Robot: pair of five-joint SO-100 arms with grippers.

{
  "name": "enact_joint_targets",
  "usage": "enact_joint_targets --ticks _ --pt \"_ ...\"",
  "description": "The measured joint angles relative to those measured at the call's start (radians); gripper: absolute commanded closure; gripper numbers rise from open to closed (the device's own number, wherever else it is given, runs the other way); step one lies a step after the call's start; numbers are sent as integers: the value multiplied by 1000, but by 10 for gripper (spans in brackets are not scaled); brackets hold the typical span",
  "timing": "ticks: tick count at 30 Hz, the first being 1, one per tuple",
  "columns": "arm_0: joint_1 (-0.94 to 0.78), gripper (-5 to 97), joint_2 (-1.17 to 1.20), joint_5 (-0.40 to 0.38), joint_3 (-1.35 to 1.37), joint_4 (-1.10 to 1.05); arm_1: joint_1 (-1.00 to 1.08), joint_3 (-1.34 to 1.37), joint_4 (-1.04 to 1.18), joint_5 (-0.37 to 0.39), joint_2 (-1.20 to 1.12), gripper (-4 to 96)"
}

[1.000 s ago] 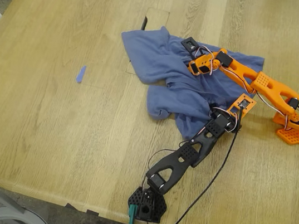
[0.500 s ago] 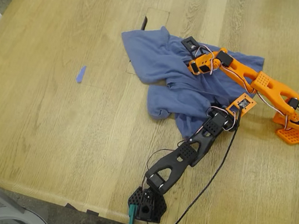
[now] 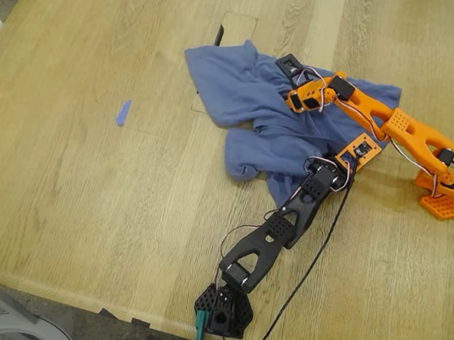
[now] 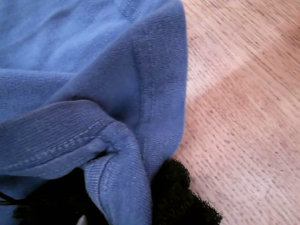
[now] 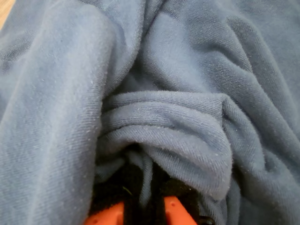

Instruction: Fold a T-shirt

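both claws pinching folds of the t-shirt (image 3: 257, 110), first claw (image 4: 117, 197), second claw (image 5: 143, 206)

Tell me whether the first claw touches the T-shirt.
Touching: in the first wrist view a hemmed fold of the T-shirt is pinched in my first claw.

you get even, soft light in the exterior view, with only faint shadows beside the arms on the table (image 3: 77, 199) and no glare. both wrist views are close and slightly soft; the t-shirt (image 5: 187, 93) folds hold dark shadow near the jaws.
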Motion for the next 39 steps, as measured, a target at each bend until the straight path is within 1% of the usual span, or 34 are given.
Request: enact_joint_targets --ticks 3,4,6,18,28,39 --pt "-14 846 0 5 0 -2 0 0 11 0 9 913" --pt "-18 891 0 5 0 -2 0 0 12 0 12 913" --pt "-32 917 2 15 0 3 0 0 17 0 17 913" --pt "-60 919 63 38 0 193 2 0 54 -3 77 913" --pt "-109 918 186 38 0 250 2 2 61 -14 140 913" --pt "-267 918 313 38 2 354 -51 2 152 -29 295 913"
